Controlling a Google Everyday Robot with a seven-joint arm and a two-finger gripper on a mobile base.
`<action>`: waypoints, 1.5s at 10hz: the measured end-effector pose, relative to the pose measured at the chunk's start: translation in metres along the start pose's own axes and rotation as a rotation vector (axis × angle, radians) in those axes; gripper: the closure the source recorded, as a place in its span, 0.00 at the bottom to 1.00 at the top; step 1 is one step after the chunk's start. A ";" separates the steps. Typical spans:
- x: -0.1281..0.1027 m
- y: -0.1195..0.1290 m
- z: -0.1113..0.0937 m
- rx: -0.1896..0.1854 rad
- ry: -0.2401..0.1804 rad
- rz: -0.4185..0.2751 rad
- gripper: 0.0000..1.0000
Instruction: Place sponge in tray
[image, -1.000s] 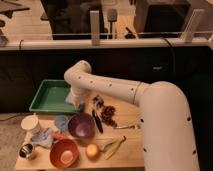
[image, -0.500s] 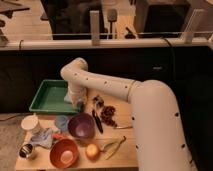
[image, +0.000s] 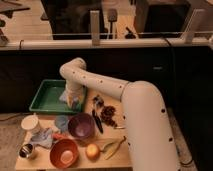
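Observation:
A green tray (image: 46, 95) sits at the back left of the wooden table. My white arm reaches from the right and bends down over the tray's right end. My gripper (image: 72, 101) hangs at the tray's right rim. A pale blue-grey thing, likely the sponge (image: 71, 100), shows at the gripper's tip, just over the tray's right edge. The arm hides most of the gripper.
In front of the tray stand a purple bowl (image: 81, 125), an orange bowl (image: 63, 153), a white cup (image: 31, 123), a small blue cup (image: 61, 122) and a metal cup (image: 26, 150). An apple (image: 92, 151), a banana (image: 114, 147), dark utensils (image: 97, 114) and a crumpled cloth (image: 44, 138) lie nearby.
The arm has moved slightly left, and the gripper is still at the tray's right rim.

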 end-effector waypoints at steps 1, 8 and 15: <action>0.004 -0.001 0.000 0.011 0.014 0.001 0.20; 0.039 -0.004 -0.022 0.011 0.120 0.042 0.20; 0.042 -0.003 -0.026 -0.022 0.105 0.060 0.20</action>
